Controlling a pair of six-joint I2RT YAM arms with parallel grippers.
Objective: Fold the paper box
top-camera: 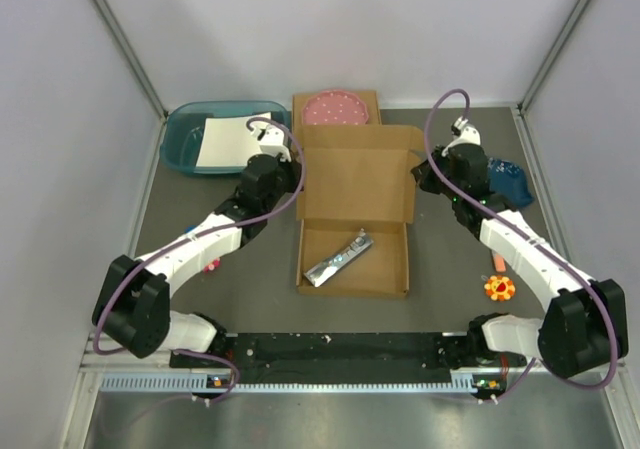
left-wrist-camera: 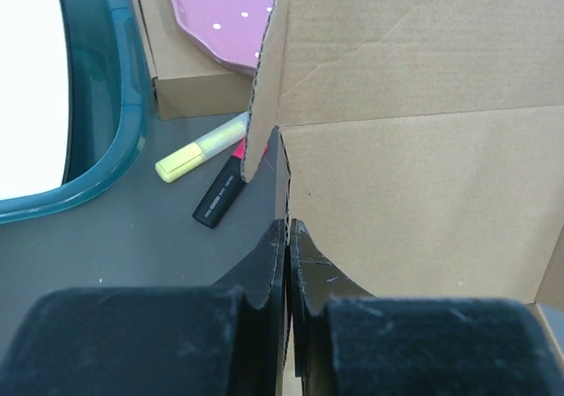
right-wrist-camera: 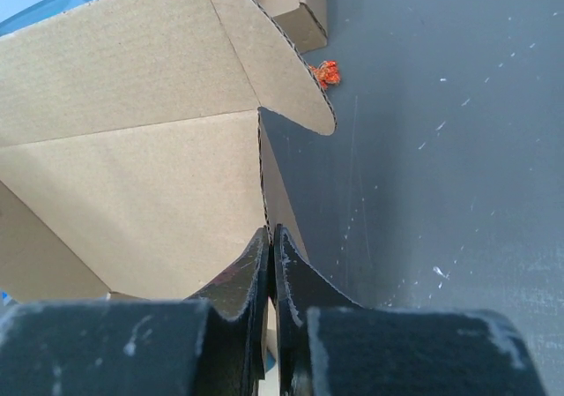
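Presently, the paper box point(top-camera: 352, 209) is seen lying mid-way across the table point(top-camera: 250, 304), its lid raised. The left gripper point(left-wrist-camera: 287, 237) is clamped tight on the box's left flap. The right gripper point(right-wrist-camera: 270, 242) is likewise pinched, apparently on the right flap's edge.

- Teal bin point(top-camera: 185, 141), noted far left; white sheet point(top-camera: 225, 141) inside it.
- Small brown box point(left-wrist-camera: 187, 94), bearing a pink dotted plate point(left-wrist-camera: 225, 8).
- Yellow highlighter point(left-wrist-camera: 201, 147) and black marker point(left-wrist-camera: 220, 195), recorded just beside each other on the dark table point(top-camera: 250, 309).
- Silver foil tube point(top-camera: 338, 259), lying tilted.
- Orange flower-shaped toy point(top-camera: 499, 288), near the right edge.
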